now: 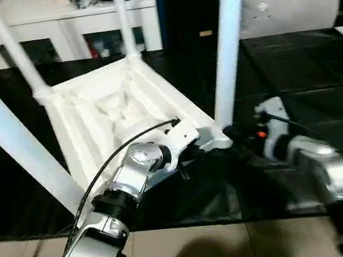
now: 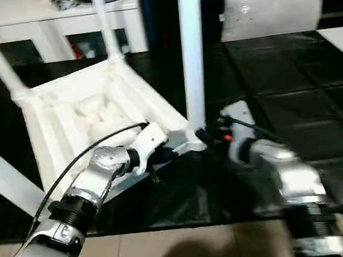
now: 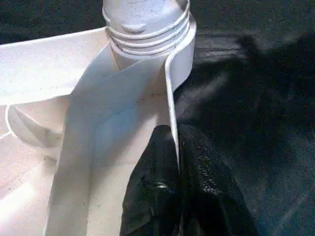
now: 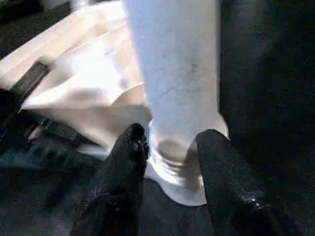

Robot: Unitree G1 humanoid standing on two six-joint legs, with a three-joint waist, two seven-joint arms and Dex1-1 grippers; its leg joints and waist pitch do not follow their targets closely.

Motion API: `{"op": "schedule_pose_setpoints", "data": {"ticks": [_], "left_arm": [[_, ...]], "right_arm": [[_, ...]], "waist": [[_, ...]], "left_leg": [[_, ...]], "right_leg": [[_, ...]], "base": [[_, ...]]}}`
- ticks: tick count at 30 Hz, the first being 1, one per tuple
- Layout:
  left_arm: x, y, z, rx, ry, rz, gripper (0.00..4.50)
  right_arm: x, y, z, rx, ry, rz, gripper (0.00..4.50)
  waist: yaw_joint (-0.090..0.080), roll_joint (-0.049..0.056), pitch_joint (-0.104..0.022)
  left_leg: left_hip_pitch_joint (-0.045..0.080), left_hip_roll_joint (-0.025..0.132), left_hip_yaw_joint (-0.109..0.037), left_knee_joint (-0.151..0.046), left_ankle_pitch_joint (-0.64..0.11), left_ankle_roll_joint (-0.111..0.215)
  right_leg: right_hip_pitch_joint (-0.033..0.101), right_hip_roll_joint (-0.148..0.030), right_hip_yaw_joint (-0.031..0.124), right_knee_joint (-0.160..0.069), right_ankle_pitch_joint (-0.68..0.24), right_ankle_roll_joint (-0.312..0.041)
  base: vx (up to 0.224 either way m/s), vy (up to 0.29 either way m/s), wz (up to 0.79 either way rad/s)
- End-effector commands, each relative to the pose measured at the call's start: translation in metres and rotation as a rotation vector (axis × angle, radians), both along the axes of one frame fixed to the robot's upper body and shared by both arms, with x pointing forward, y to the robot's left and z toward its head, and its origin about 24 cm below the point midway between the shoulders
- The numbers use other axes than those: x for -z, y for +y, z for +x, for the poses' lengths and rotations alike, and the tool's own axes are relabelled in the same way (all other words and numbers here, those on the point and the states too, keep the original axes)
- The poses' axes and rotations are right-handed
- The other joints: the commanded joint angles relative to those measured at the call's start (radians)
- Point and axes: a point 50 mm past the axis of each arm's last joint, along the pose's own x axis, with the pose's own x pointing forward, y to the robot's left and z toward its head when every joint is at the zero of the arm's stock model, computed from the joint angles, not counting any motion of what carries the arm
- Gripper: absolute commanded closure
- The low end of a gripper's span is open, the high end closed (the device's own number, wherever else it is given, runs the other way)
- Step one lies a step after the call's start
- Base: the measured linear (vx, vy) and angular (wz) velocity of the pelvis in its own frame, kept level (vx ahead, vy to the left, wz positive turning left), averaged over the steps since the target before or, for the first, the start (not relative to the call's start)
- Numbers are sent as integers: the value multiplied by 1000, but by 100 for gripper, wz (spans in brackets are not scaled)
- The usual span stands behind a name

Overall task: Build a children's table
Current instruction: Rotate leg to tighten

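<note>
Nearest the camera, the two silver forearms reach down over the edge of the black mat [image 1: 316, 79] toward the children's table [image 1: 103, 108], which lies upside down on it with its ribbed underside facing up. The left gripper [image 3: 172, 147] is pinched shut on the thin rim wall of the tabletop, one black finger on each side of it, just beside the near corner socket. At that same corner the right gripper [image 4: 170, 142] straddles the base of the near leg [image 1: 228, 40], its fingers [image 4: 130, 147] parted about as wide as the leg's collar and close against it; whether they actually press on it I cannot tell. Thread rings still show above the socket in the left wrist view, so this leg looks seated but probably not screwed fully home. Farther back, another leg [image 1: 122, 18] and a third [image 1: 12, 51] rise from the far corners, and a fourth [image 1: 10, 142] slants up at the left edge. All four legs appear to be in place; what seems left is tightening this last one and turning the table upright. Beyond the mat stands a white cabinet [image 1: 65, 28].
</note>
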Motion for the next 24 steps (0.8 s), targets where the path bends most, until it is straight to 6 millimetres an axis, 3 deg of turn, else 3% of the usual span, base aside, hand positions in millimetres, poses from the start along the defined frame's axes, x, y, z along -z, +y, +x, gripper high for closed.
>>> {"op": "schedule_pose_setpoints", "data": {"ticks": [1, 6, 14, 15, 17, 20, 21, 24], "left_arm": [[3, -9, -15, 191, -1, 17, 450], [7, 10, -21, 321, 24, 79, 450], [6, 33, -29, 502, 42, 151, 450], [5, 36, -30, 529, 44, 158, 450], [3, 39, -31, 568, 49, 168, 450], [2, 40, -32, 605, 51, 179, 450], [1, 41, -33, 632, 53, 187, 450], [-1, 41, -34, 671, 48, 194, 450]], "right_arm": [[-8, 7, -5, -136, -34, 40, 254], [-15, -5, -7, -213, -57, -4, 206], [-20, -8, -18, -429, -67, -27, 206], [-20, -7, -22, -477, -61, -23, 206], [-20, -5, -25, -532, -48, -20, 206], [-18, -3, -27, -573, -24, -14, 206], [-17, -2, -28, -595, -5, -8, 231], [-13, 2, -29, -631, 47, 28, 244]], "waist": [[8, -24, -61], [20, -18, -56], [43, -22, -62], [46, -27, -62], [52, -24, -61], [56, -28, -60], [56, -28, -60], [56, -30, -59]], "left_leg": [[-11, 50, -20, -58, -106, 156], [3, 59, -18, -64, -153, 117], [-2, 65, -18, -63, -124, 121], [-3, 65, -17, -62, -117, 125], [-1, 67, -17, -63, -111, 125], [-1, 67, -18, -65, -116, 120], [-1, 67, -18, -66, -120, 117], [-1, 68, -18, -66, -127, 110]], "right_leg": [[68, -72, 54, -82, -312, -137], [56, -69, 53, -89, -384, -126], [63, -78, 59, -70, -292, -157], [62, -76, 60, -68, -281, -160], [60, -76, 61, -66, -279, -163], [61, -78, 60, -67, -297, -161], [60, -78, 61, -68, -308, -156], [60, -79, 61, -70, -320, -153]], "base": [[0, 0, 0], [0, 0, 0], [0, 0, 0], [0, 0, 0], [0, 0, 0], [0, 0, 0], [0, 0, 0], [0, 0, 0]]}}
